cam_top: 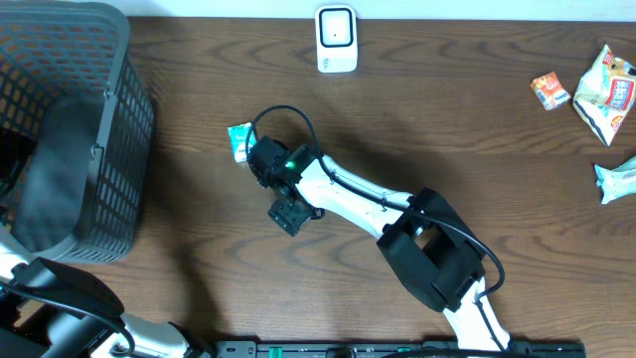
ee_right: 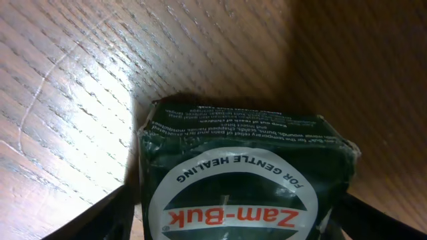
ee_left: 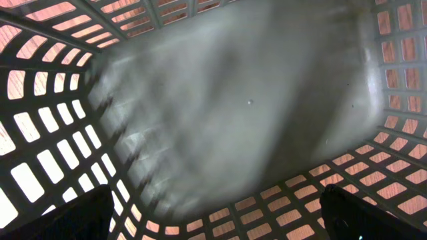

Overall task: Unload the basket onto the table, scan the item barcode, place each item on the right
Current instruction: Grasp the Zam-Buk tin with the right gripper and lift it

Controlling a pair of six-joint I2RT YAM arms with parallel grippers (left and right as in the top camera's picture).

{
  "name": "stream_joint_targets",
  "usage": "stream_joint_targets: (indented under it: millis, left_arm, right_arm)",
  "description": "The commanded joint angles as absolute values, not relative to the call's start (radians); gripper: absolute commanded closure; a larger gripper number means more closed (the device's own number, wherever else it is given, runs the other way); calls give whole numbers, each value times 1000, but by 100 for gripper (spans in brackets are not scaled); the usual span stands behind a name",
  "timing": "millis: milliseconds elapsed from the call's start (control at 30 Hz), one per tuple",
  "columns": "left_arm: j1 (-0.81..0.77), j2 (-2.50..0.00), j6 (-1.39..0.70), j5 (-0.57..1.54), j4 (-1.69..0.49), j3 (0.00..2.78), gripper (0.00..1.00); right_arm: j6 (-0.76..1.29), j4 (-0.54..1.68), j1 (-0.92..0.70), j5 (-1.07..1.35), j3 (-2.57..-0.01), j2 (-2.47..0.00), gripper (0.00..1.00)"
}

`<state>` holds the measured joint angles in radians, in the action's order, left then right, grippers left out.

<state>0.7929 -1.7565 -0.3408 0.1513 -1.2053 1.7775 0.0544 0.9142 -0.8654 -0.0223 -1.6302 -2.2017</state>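
The item is a small dark green Zam-Buk box [cam_top: 238, 137] lying flat on the wooden table left of centre. It fills the right wrist view [ee_right: 247, 167], label up; no barcode shows on that face. My right gripper [cam_top: 250, 151] is down over it, open, with one finger on each side [ee_right: 233, 223]. A sliver of table shows between the left finger [ee_right: 107, 217] and the box. The white scanner [cam_top: 336, 38] stands at the table's back edge. My left gripper [ee_left: 217, 227] is open and empty, looking into the basket.
A dark grey mesh basket [cam_top: 70, 129] fills the far left; its slotted wall [ee_left: 53, 153] and bare floor show in the left wrist view. Snack packets [cam_top: 608, 94] [cam_top: 549, 89] [cam_top: 616, 179] lie at the far right.
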Motion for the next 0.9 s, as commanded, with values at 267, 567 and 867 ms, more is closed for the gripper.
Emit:
stream_joint_targets:
  millis: [267, 567, 867]
  left_arm:
    - [796, -1762, -345, 148, -1210, 1776, 2]
    - [796, -1762, -345, 148, -1210, 1776, 2]
    - [796, -1762, -345, 148, -1210, 1776, 2]
  right_arm:
    - [172, 936, -838, 89, -1641, -2210, 41]
    - [187, 999, -794, 198, -1723, -2210, 43]
    - [215, 1034, -558, 1015, -1932, -2210, 55]
